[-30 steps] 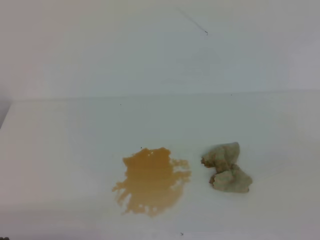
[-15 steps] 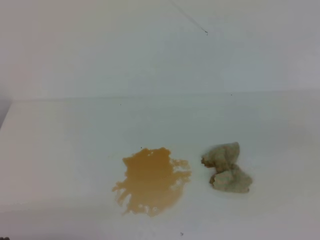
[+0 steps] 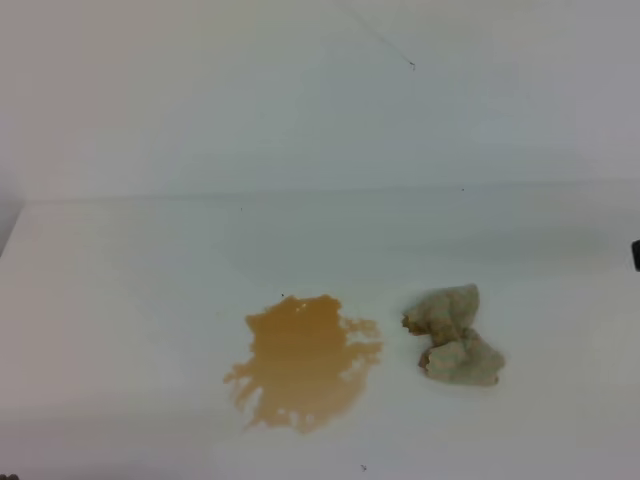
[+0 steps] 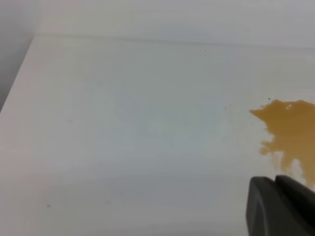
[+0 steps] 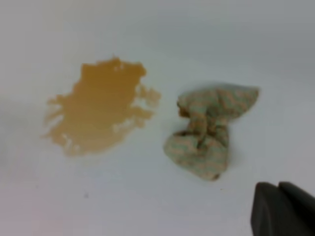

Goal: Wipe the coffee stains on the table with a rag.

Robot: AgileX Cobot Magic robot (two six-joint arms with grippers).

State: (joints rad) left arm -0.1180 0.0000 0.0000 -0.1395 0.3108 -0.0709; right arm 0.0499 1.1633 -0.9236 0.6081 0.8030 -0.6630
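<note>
Black right tool [image 5: 284,209] hangs near the rag [image 5: 209,130], touching nothing; its opening is unclear.

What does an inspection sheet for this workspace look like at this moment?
Surface: white table, smooth, a few tiny dark specks.
Job's things: coffee stains unwiped; rag crumpled to their right, apart from them.
Clutter: nothing seen.
Grippers: left gripper and right gripper show only dark fingers at frame corners, holding nothing; right one near the rag, not touching.
Cables: nothing seen.
Surroundings: plain pale wall with a thin dark line.
</note>
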